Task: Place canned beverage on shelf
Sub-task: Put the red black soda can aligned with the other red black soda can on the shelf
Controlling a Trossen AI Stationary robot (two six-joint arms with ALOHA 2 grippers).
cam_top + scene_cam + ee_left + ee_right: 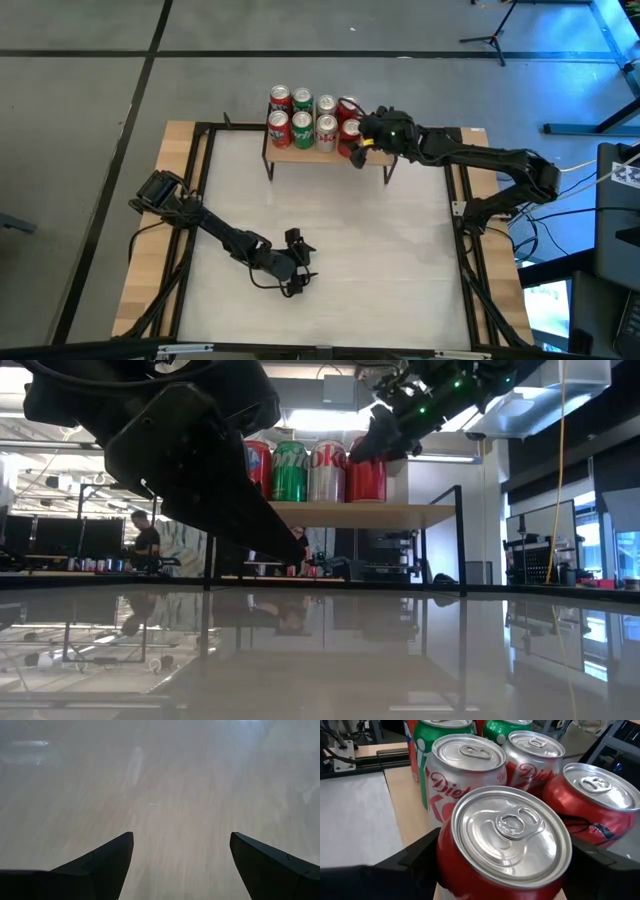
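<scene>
My right gripper [352, 143] clamps a red cola can [505, 845] at the right end of the row on the shelf; the left gripper [298, 268], lower centre, waits wide open.

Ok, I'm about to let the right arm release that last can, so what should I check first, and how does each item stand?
1. Red can between the right gripper's fingers: ok, both fingers flank it.
2. Can over the shelf: ok, it sits right of the board's middle.
3. Can's base resting on the board: cannot tell, the base is hidden.
4. Space from neighbours: not ok, the Diet can and the other red can stand very close.
5. Other cans upright: ok.
6. Left gripper out of the way: ok, open and low over the table's near side.
</scene>
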